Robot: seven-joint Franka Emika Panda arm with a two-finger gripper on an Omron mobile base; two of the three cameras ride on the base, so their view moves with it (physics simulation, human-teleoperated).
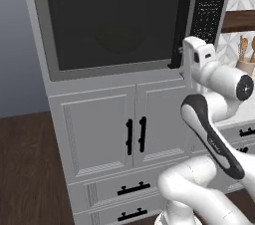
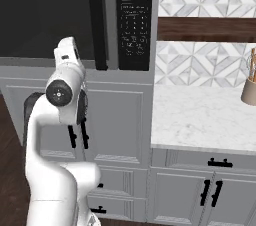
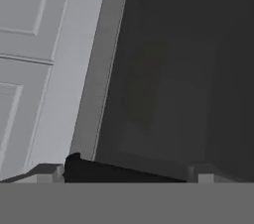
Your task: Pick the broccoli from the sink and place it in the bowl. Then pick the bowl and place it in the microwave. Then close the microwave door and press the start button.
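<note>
Microwave (image 1: pixel 124 20): large, built-in, grey-framed, above grey cabinet doors (image 1: pixel 107 129); black keypad panel (image 2: pixel 134 20) at right. Microwave door (image 1: pixel 112 25): wide, dark window, appears closed against the frame, long black bar handle (image 2: pixel 97 20) upright beside the keypad. Marble counter (image 2: pixel 200 115): to the right, utensil holder (image 2: pixel 248 87) at its far edge. Arm: white, raised before the door's lower right corner. Gripper (image 3: pixel 126 173): close to the door's grey frame and window; finger spread cannot be told, nothing seen held
</note>
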